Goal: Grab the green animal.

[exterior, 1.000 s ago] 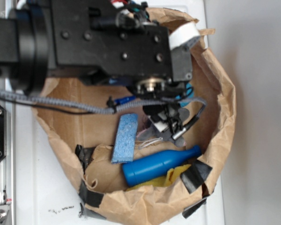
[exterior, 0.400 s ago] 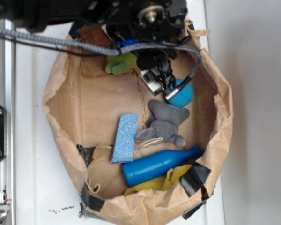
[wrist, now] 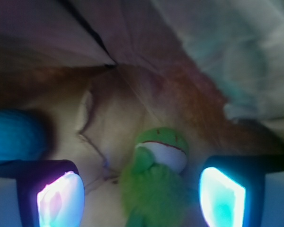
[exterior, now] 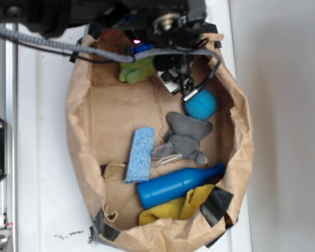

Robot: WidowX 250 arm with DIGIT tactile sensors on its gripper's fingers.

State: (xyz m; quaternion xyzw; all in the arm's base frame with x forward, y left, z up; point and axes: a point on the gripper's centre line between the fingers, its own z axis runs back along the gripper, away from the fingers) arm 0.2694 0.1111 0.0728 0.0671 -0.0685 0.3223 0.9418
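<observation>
The green animal (exterior: pixel 137 70) is a fuzzy lime-green plush lying at the far end of the brown paper bag (exterior: pixel 81 126), partly under my arm. In the wrist view the green animal (wrist: pixel 154 184) lies on the bag floor between my two glowing pads, nearer the right pad (wrist: pixel 221 196); its whitish part (wrist: pixel 166 155) faces away. My gripper (wrist: pixel 141 198) is open, and neither pad touches the plush. In the exterior view the arm's body hides only part of the gripper.
The bag also holds a blue ball (exterior: pixel 201 104), a grey plush animal (exterior: pixel 186 137), a blue sponge (exterior: pixel 140 154), a blue bottle (exterior: pixel 177 186) and a yellow cloth (exterior: pixel 174 207). The bag wall (wrist: pixel 132 42) rises close behind the plush. The ball (wrist: pixel 16 135) is at left in the wrist view.
My arm has moved from over the bag's middle to its far end, uncovering the grey plush and the blue ball. The bag's near side has shifted and narrowed.
</observation>
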